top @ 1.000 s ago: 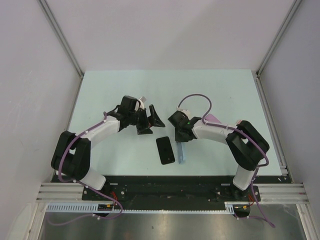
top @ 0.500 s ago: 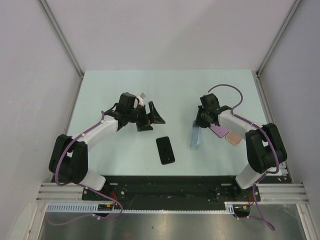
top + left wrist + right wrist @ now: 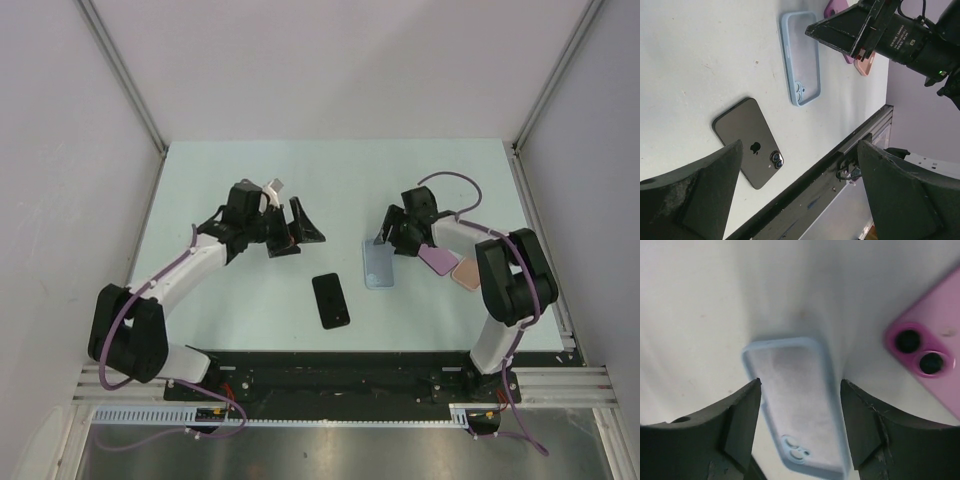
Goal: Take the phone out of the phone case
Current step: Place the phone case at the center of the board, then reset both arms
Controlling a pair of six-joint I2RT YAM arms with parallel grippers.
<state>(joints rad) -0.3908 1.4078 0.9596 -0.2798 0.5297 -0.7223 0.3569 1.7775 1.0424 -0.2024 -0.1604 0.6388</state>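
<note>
Two task pieces spotted lying apart on the pale mint tabletop point(image 3: 250, 170): flat black glossy phone point(image 3: 331, 300) low centre of the top view, and empty translucent light-blue plastic phone case point(image 3: 380, 266) just up and right of it, not touching. Same pair confirmed in the left wrist view: phone point(image 3: 747, 141) back-side up with logo and camera lenses showing, lower left of frame; case point(image 3: 800, 59) open side up, upper centre, nothing inside. Left gripper point(image 3: 297, 232), black two-finger type, moving, up and left of the phone, spread wide, gripping nothing, well clear of both pieces. Right gripper point(image 3: 388, 232), same type, sitting at the upper end of the case. In the right wrist view, fingers point(image 3: 740, 415) parted to either side of the case point(image 3: 797, 400), which lies flat between them at frame centre; no squeeze visible, so released. Gripper low, close to the tabletop. Also noted right of the case: magenta-pink rectangular phone-shaped item with twin camera lenses point(image 3: 437, 258), upper right of the right wrist frame point(image 3: 927, 360), plus a peach-coloured rectangular piece point(image 3: 467, 273) at its lower-right side, touching or overlapping, can't tell which.
</note>
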